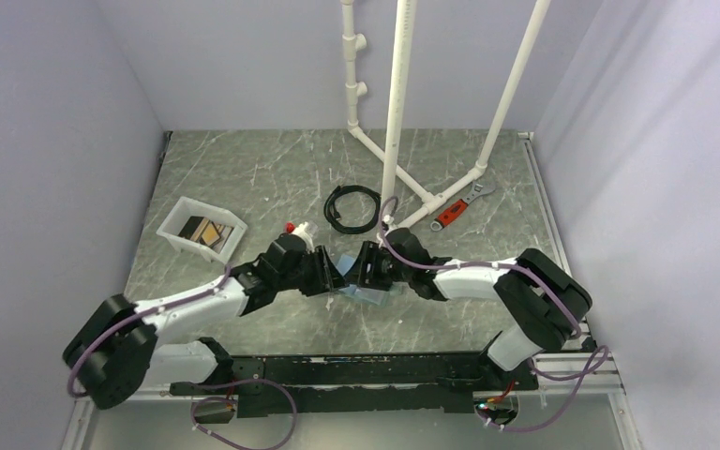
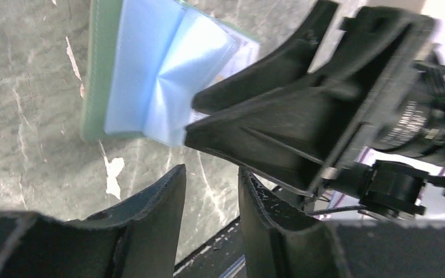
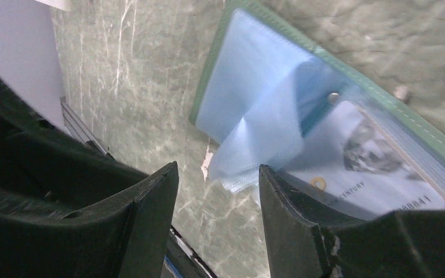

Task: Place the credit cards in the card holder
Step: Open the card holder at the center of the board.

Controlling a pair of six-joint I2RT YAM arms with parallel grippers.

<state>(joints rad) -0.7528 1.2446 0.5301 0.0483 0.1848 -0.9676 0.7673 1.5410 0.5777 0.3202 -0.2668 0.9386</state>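
- Left gripper: fingers stand a narrow gap apart with nothing between them, only marbled table showing through. The tips are near the card holder's edge.
- Right gripper: fingers stand moderately apart and clamp nothing. A loose sleeve corner of the card holder lies by the gap. One finger overlaps the filled sleeve in its wrist view; whether it touches cannot be told.
- Card holder: grey-green cover with light blue clear sleeves. It lies open on the table between the two grippers, its sleeves fanned and creased.
- Printed card: pale, bearing a portrait, inside a sleeve of the card holder on the right gripper's side.
- Credit cards: tan and dark, in a white tray, well apart from the card holder on the left arm's side.
- Table: green-grey marbled top under the card holder.
- Black cable coil: just beyond the card holder.
- Adjustable wrench: red handle, beyond the card holder on the right arm's side.
- White pipe frame: upright behind the card holder.
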